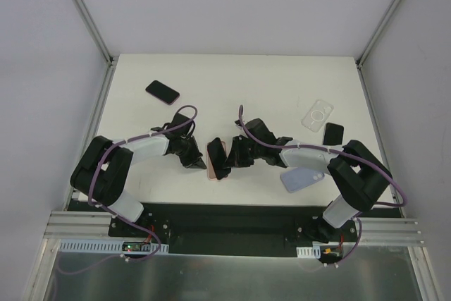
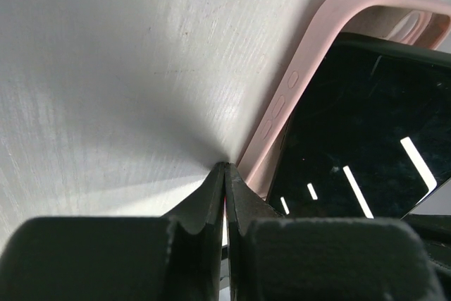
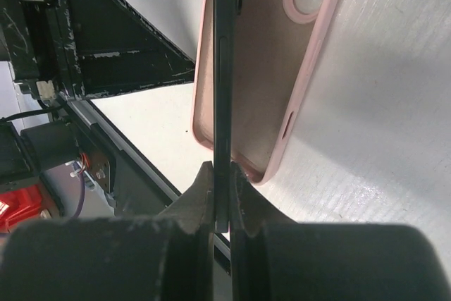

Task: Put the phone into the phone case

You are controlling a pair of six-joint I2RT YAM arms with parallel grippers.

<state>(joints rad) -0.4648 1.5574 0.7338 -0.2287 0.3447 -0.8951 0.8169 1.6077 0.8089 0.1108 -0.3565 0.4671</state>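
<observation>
The left gripper's (image 2: 225, 168) fingers were pressed together with nothing between them. Their dark, rough-edged tips came down to the table (image 2: 106, 89), a white matte surface with faint streaks. Just right of those tips ran the outer wall of the case (image 2: 296, 82), soft-looking pink with rounded corners and three raised button bumps along its side. Whether the tips touched it could not be told.

The right gripper (image 3: 222, 174) pinched the phone (image 3: 224, 68), which showed edge-on as a thin dark slab running straight ahead from between the fingers. To the right of that edge lay the case's open inside, smooth pink with round camera holes at the far end. From the left wrist the phone's glossy black screen reflected bright bars, and it sat over the case at a tilt, with a strip of pink lining bare beyond its far edge.

Well beyond the left fingers lay a black phone (image 1: 163, 91). Off to the right of the right fingers were a clear case (image 1: 317, 115) with a ring in it, a small dark slab (image 1: 332, 133) beside it, and a pale blue case (image 1: 301, 179) nearer the arm's base.
</observation>
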